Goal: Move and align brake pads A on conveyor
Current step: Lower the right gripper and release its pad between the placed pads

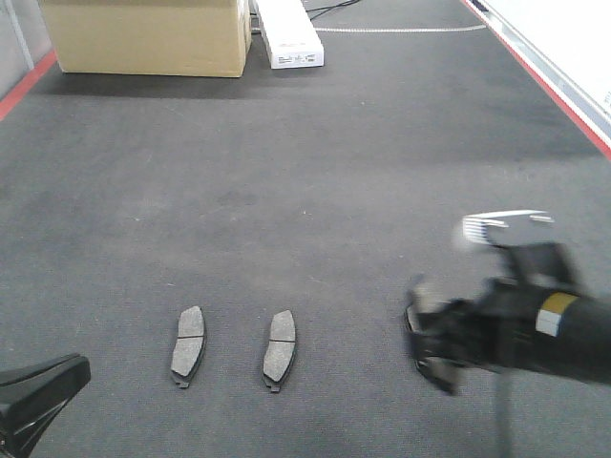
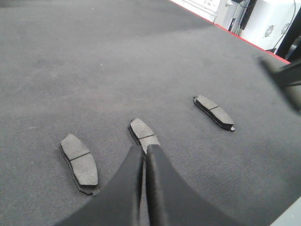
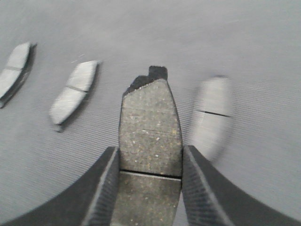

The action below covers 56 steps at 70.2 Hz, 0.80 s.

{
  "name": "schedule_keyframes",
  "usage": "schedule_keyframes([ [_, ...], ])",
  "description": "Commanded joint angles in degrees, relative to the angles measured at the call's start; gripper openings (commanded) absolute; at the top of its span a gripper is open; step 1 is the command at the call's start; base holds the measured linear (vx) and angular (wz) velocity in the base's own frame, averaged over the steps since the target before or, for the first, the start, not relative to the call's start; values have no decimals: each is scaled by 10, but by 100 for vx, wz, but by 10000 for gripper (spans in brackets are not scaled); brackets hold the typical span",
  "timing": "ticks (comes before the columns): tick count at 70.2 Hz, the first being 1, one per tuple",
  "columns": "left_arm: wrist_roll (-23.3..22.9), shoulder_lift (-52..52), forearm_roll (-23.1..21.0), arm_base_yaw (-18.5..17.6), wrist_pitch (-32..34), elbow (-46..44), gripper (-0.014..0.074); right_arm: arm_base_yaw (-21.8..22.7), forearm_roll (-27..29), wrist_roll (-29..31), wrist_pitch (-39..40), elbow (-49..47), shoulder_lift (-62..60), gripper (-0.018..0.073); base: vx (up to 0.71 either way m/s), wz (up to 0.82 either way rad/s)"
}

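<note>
While the right gripper clamps one brake pad between its fingers, lifted over the belt, three more pads lie on the felt.

Item 1: held pad, gripped across its width, groove showing near the fingers, one end sticking out forward.
Item 2: left pad and middle pad, lying side by side, near-parallel, apart.
Item 3: third pad, just beside the held one, blurred.
Item 4: left gripper, fingers pressed together, holding nothing, tips to the left of the pads.

Handling note: lower the held pad flat, parallel to the row, matching the spacing; release only once it rests fully.
</note>
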State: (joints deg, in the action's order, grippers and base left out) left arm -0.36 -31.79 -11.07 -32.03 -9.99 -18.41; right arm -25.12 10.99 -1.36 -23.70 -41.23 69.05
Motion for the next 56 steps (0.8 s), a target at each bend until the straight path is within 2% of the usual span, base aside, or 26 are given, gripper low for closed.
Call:
schedule_keyframes([
  [1, 0, 1, -4, -3, 38, -15, -7, -17, 18, -3, 50, -51, 50, 20, 0, 0],
  [26, 0, 1, -4, -3, 38, -15, -6, -21, 53, -8, 52, -167, 258, 32, 0, 0],
  [56, 0, 1, -4, -3, 38, -15, -6, -19, 56, -30, 92, -179, 331, 55, 0, 0],
])
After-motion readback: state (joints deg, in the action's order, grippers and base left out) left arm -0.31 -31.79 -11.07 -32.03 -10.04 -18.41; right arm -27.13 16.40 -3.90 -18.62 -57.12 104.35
